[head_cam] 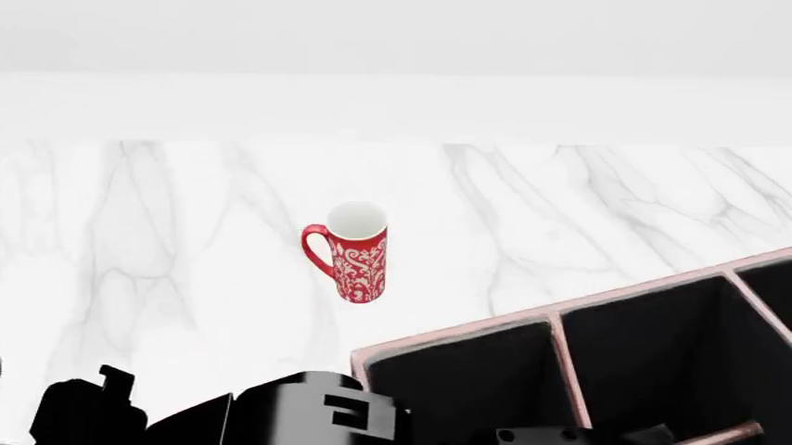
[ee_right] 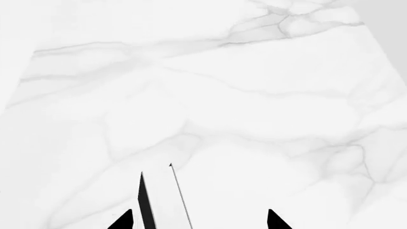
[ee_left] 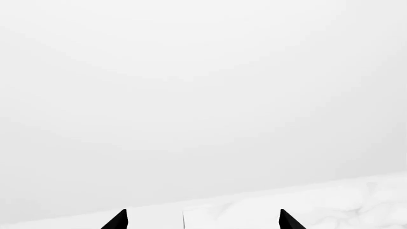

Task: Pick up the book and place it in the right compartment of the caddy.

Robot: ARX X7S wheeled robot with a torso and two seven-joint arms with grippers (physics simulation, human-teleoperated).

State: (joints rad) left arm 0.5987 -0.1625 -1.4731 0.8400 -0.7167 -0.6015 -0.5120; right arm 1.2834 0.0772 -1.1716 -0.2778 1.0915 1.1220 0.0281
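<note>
The book [ee_right: 163, 202] shows only in the right wrist view. It is a slab with a black cover and white page edges, standing edge-on between the fingertips and close to one finger. My right gripper [ee_right: 198, 222] has its jaws wide apart, wider than the book. My left gripper [ee_left: 202, 220] is open over the marble table edge; a faint white slab edge between its tips cannot be identified. The caddy [head_cam: 544, 320], with pink rims and black compartments, is at the head view's lower right. The book is not seen in the head view.
A red-and-white patterned mug [head_cam: 358, 264] stands upright on the white marble table [head_cam: 594, 204], left of and beyond the caddy. Dark arm parts [head_cam: 297, 413] fill the head view's lower left. A pale wall lies behind the table.
</note>
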